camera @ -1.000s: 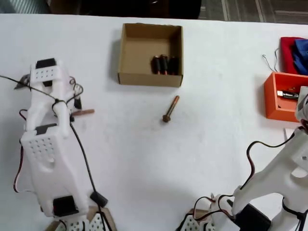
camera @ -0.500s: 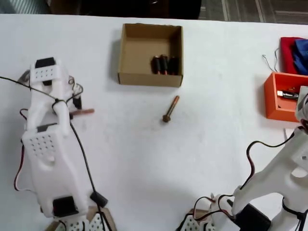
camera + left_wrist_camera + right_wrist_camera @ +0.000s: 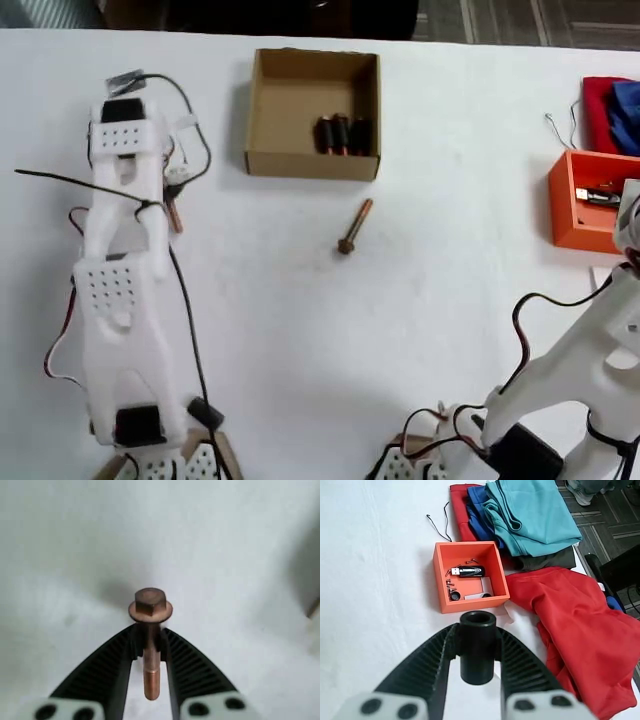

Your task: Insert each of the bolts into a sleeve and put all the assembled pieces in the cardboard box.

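Observation:
A copper bolt (image 3: 149,630) is pinched by its shaft in my left gripper (image 3: 149,645), head pointing away from the wrist, just above the white table. In the high view that bolt (image 3: 174,216) hangs left of the cardboard box (image 3: 266,110), under the left arm. My right gripper (image 3: 477,655) is shut on a black sleeve (image 3: 477,650), held upright with its bore open. A second copper bolt (image 3: 354,226) lies loose on the table in front of the box. Three assembled dark pieces (image 3: 343,135) lie side by side in the box's right half.
An orange bin (image 3: 470,575) with a USB stick and small parts stands at the table's right edge, with folded clothes (image 3: 535,515) beyond it. The right arm's base (image 3: 560,400) sits at the near right. Cables (image 3: 185,330) trail along the left arm.
The left arm has swung toward the far side and slightly right, nearer the box. The held bolt has turned from pointing sideways to pointing along the arm.

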Robot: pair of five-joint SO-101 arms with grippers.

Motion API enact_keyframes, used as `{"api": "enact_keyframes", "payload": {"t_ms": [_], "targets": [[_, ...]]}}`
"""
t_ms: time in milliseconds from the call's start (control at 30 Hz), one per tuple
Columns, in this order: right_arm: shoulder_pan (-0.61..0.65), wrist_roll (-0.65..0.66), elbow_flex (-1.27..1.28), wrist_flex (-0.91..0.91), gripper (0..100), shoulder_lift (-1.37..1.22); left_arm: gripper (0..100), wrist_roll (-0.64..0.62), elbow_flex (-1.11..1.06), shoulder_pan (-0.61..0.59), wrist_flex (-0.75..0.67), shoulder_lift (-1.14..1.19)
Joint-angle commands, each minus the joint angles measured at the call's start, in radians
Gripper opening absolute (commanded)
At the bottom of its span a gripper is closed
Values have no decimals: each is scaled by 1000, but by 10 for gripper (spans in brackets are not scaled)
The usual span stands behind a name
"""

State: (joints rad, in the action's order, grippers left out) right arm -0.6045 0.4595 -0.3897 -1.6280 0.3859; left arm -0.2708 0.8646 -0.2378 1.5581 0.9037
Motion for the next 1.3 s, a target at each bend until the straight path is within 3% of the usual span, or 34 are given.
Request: {"api": "enact_keyframes", "payload": {"t_ms": [0, 200, 300, 533, 900, 1267], "targets": [[-4, 8, -44, 19, 21, 35, 30, 147, 45, 17, 38, -9], [-2, 3, -48, 19, 21, 36, 32, 446, 45, 18, 146, -9], [-1, 0, -48, 19, 21, 36, 59, 525, 45, 29, 167, -9], [4, -3, -48, 22, 21, 36, 100, 477, 47, 61, 147, -11], [226, -137, -46, 15, 21, 36, 113, 471, 45, 68, 140, -6], [226, -129, -48, -22, 21, 36, 113, 470, 56, 52, 66, 75]]}}
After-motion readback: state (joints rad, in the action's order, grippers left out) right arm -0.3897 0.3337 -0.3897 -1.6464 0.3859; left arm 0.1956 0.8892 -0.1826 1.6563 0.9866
